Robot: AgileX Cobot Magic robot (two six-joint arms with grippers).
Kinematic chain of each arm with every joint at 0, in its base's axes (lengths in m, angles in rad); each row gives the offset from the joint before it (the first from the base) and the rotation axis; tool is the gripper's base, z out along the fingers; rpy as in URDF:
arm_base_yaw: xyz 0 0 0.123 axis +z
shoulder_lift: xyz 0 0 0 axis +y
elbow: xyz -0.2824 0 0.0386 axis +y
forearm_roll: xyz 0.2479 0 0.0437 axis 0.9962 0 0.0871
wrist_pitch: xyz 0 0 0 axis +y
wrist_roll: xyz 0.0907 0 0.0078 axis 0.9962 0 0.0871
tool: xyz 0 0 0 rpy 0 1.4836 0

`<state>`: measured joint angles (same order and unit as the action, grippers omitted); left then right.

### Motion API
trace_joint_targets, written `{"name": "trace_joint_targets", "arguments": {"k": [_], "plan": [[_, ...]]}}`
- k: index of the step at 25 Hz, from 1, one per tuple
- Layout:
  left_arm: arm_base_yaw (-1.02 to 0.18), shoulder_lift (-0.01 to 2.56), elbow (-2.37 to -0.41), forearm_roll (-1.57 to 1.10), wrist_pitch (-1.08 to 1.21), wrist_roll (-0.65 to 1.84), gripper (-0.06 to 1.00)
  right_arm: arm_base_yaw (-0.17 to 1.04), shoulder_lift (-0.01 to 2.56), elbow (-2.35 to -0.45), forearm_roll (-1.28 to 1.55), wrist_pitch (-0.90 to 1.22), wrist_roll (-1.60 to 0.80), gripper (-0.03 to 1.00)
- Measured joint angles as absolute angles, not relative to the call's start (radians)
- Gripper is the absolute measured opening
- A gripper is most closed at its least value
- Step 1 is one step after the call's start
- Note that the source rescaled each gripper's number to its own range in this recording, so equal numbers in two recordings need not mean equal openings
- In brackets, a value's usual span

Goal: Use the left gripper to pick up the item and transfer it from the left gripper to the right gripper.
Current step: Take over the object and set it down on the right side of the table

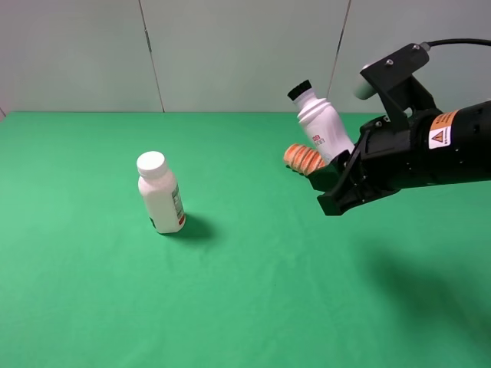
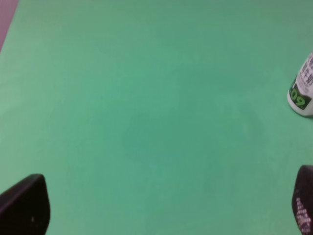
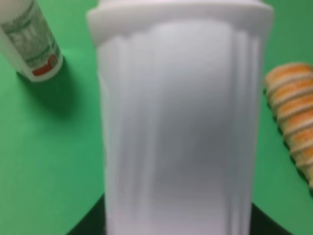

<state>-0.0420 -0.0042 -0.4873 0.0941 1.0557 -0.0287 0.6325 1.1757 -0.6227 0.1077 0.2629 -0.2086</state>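
The item, a slim white bottle (image 1: 322,124) with a black cap, is tilted in the air, held by its lower end in my right gripper (image 1: 337,167), the black arm with the orange warning sticker. In the right wrist view the bottle's ribbed white body (image 3: 178,122) fills the frame, blurred, with dark finger edges at the bottom corners. My left gripper (image 2: 164,208) is out of the exterior high view. Its wrist view shows two black fingertips (image 2: 24,205) wide apart over bare green cloth, holding nothing.
A stouter white bottle (image 1: 160,193) with a wide white cap stands left of centre on the green cloth (image 1: 253,291); it also shows in both wrist views (image 2: 302,90) (image 3: 30,44). An orange ridged bread roll (image 1: 304,159) lies just left of the right gripper (image 3: 293,112).
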Motion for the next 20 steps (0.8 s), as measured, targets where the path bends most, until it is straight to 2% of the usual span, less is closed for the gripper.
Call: {"name": "trace_joint_targets", "arguments": {"k": [20], "plan": [[-0.042,-0.004,-0.486,0.094,1.054,-0.023,1.00,0.313,1.185,-0.623,0.105,0.506,-0.154,0.00]]}}
